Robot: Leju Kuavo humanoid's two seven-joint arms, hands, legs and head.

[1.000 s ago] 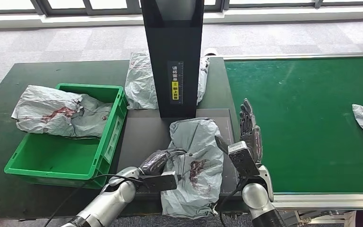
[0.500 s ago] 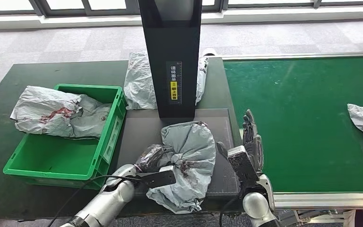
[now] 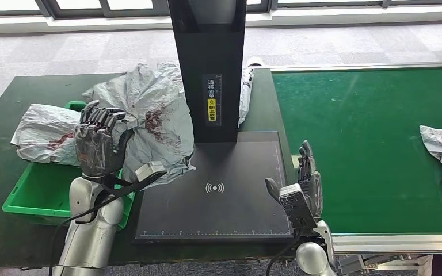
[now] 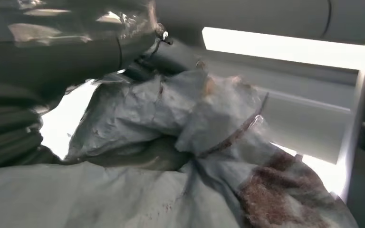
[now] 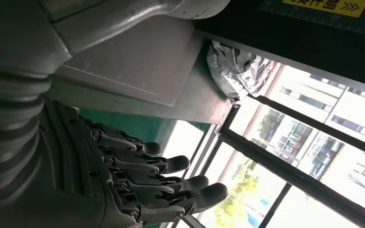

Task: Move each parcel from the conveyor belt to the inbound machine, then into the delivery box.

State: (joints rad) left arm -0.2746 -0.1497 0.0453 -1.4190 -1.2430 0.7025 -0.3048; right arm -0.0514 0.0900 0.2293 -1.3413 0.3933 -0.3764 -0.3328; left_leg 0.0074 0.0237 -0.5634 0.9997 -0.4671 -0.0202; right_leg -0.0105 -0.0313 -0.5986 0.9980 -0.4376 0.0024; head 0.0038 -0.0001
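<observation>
Our left hand (image 3: 99, 150) grasped the parcel (image 3: 149, 118) at ten o'clock, raised to clear the box (image 3: 40, 198); our right hand (image 3: 306, 185) waited with fingers spread and holding nothing.

A crinkled, faintly glossy grey plastic parcel (image 3: 149, 123) is seen beside a smooth green plastic delivery box (image 3: 31, 198), a matt black scanning plate (image 3: 230, 201) and a matt green, felt-like conveyor belt (image 3: 357, 144).

Grey tiled floor (image 3: 63, 52) runs to daylit windows (image 3: 345, 4); a dark green table (image 3: 11, 92) stands before them.
</observation>
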